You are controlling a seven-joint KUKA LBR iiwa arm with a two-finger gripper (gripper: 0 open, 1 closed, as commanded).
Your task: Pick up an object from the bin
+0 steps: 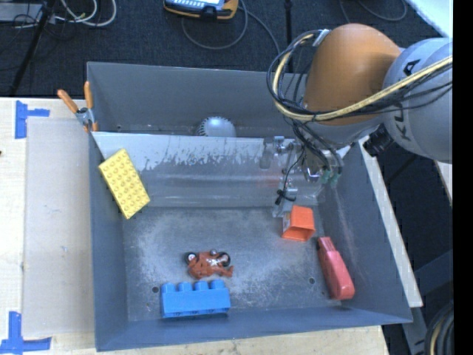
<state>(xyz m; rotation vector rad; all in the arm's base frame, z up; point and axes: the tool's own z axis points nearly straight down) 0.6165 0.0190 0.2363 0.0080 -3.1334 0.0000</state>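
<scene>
Grey metal bin (pixel 185 102) held few things; my hand (pixel 290 198) hung just above the orange block (pixel 299 224), likely lined up for a straight descent. I couldn't tell whether it was open or closed.

- Dull grey all over the bin (pixel 177 102), with pale whitish scuffs and speckles across floor and back wall.
- Bright yellow, dotted with rows of studs, on the flat plate (pixel 124 183) at left of the frame.
- Solid blue on the brick (pixel 195 299), lower centre.
- Mottled orange-brown with dark and white flecks on the small figure (pixel 209 264) just above it.
- Plain orange on the block (pixel 298 223), right of centre.
- Red on the long flat piece (pixel 335 269), lower right.
- Silvery grey on the ball (pixel 216 128), upper centre.
- Glossy orange-brown on the arm's cover (pixel 351 69), upper right.
</scene>
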